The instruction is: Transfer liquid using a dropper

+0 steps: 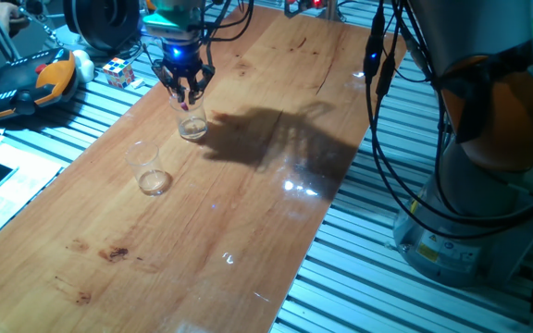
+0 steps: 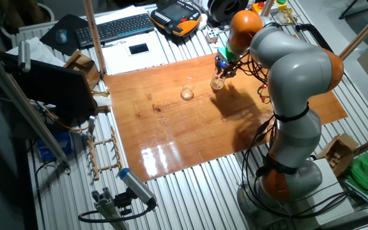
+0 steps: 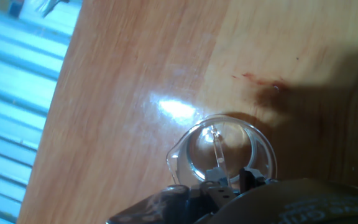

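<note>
From one fixed view, the gripper [image 1: 186, 92] hangs right over a clear glass tumbler [image 1: 192, 123], fingers pinched on the dropper [image 1: 186, 104], whose small red-pink bulb shows between the fingertips. The tube points down into that glass. A second tumbler [image 1: 150, 170] stands apart from the gripper, nearer the camera on the wooden board [image 1: 248, 213]. Beyond the gripper sits a coloured cube [image 1: 118, 71] on the slatted metal, just off the board's edge. To the gripper's other side, the board runs wide and bare, only a dark shadow across it.

Over to the other fixed view: the gripper [image 2: 223, 66] is close to the board's far edge, with the keyboard [image 2: 117, 27] and a handheld pendant [image 2: 179, 17] beyond it. The glass below it [image 2: 217, 83] and the second tumbler [image 2: 187, 94] stand side by side, a gap between them. Most of the board stretches open toward the camera.

Hand view now: looking straight down into the tumbler [image 3: 222, 152], the slender clear tube [image 3: 219, 152] sits inside its rim. Liquid cannot be made out here. The board's edge runs well off to one side, slats beyond.
</note>
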Motion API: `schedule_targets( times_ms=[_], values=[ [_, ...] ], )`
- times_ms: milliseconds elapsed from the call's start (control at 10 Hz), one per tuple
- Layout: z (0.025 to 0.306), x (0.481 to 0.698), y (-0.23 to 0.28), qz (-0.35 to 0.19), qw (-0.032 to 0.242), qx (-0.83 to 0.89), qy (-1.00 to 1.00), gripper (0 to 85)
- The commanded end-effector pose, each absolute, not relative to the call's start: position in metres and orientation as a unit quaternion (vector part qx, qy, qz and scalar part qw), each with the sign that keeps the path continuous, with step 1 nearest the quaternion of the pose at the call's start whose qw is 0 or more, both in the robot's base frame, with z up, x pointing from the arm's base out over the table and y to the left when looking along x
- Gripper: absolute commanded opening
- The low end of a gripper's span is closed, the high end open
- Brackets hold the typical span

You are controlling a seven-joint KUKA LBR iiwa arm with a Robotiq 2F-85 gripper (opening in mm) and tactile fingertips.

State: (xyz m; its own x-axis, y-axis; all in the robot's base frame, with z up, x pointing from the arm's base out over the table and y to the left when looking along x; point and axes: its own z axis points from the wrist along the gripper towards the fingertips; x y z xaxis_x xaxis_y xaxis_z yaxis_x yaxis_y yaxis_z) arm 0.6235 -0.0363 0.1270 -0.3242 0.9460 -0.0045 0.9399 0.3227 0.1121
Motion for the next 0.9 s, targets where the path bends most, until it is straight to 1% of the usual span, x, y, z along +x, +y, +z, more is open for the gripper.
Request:
schedule_targets(
  times_ms=[0,800],
  values=[
    [0.1265,0.6234,-0.0361,0.045,0.034,0.580,0.812,24.0],
    [0.1247,0.6223,-0.0311,0.047,0.034,0.582,0.811,23.3]
  ],
)
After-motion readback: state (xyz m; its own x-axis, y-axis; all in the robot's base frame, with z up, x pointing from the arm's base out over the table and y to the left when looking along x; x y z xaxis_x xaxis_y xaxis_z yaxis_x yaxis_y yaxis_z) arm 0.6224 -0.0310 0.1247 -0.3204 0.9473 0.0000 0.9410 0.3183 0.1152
